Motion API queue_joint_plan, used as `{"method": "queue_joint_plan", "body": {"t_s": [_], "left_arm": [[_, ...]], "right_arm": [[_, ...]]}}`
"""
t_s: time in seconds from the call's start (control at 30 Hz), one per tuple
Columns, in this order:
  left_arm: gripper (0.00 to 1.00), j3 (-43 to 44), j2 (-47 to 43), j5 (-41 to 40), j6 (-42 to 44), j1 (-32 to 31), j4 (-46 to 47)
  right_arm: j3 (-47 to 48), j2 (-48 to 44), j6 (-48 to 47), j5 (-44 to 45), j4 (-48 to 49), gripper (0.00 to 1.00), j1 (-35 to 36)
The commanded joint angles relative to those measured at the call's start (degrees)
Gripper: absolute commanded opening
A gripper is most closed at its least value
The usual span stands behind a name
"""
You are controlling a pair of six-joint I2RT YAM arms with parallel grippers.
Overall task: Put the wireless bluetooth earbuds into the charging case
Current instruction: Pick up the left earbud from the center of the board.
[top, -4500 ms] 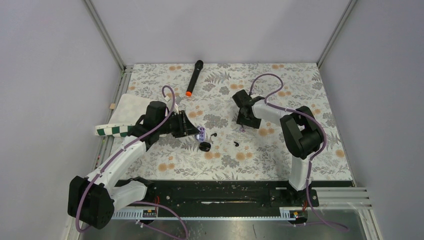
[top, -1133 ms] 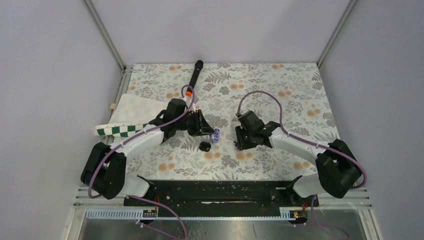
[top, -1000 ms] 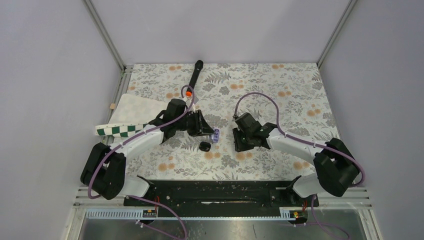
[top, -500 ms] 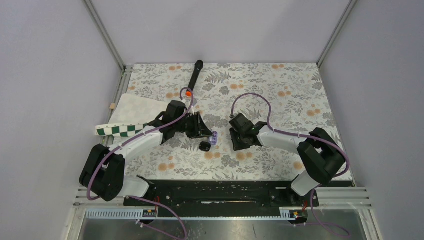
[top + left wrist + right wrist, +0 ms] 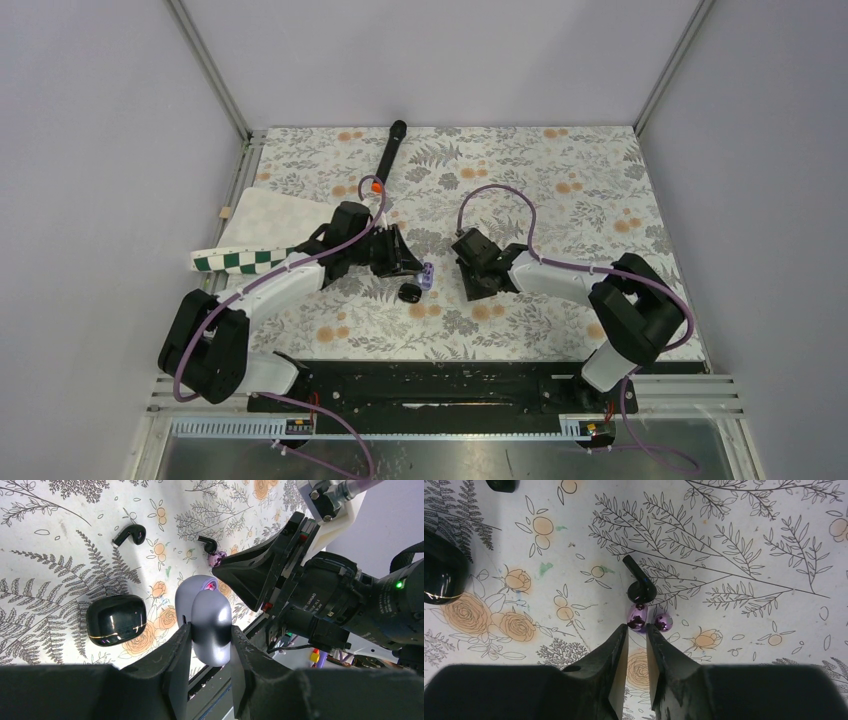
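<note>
The black charging case (image 5: 116, 620) lies closed on the floral mat, also in the top view (image 5: 409, 292) and at the left edge of the right wrist view (image 5: 439, 572). Two black earbuds lie loose beyond it: one (image 5: 131, 533) to the left, one (image 5: 208, 543) right at my right gripper's tips, also in the right wrist view (image 5: 640, 586). My left gripper (image 5: 210, 630) is shut on a lavender case (image 5: 212, 620) held above the mat. My right gripper (image 5: 636, 627) is closing on a shiny purple earbud (image 5: 638, 616) at its tips. A second purple piece (image 5: 663, 622) sits beside it.
A black microphone with an orange ring (image 5: 387, 155) lies at the back of the mat. A white board with a green chequered edge (image 5: 250, 235) lies at the left under my left arm. The two grippers are close together at mid-table.
My right gripper has moved toward the front and slightly left, closer to my left gripper. My left gripper, with the lavender case, has moved right and down. The black case has not moved.
</note>
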Motion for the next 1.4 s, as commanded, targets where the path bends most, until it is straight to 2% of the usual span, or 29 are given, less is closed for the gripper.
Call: {"method": "queue_joint_plan", "body": {"t_s": [0.0, 0.13, 0.43, 0.7, 1.37], "left_arm": [[0.0, -0.4, -2.5, -0.4, 0.9, 0.3, 1.7], [0.0, -0.4, -2.7, -0.2, 1.0, 0.4, 1.6], [0.0, -0.2, -2.7, 0.0, 1.1, 0.6, 1.3], [0.0, -0.5, -3.3, -0.1, 1.6, 0.9, 0.7], [0.0, -1.5, -4.2, 0.5, 1.8, 1.9, 0.9]], "right_arm": [[-0.2, 1.0, 0.2, 5.4, 3.0, 0.25, 1.7], [-0.1, -0.6, 1.2, 6.7, 3.0, 0.22, 2.0], [2.1, -1.2, 4.9, 7.5, 1.1, 0.32, 1.9], [3.0, 0.0, 6.1, 8.1, 1.6, 0.36, 1.9], [4.6, 3.8, 7.0, 8.5, 1.3, 0.33, 1.9]]}}
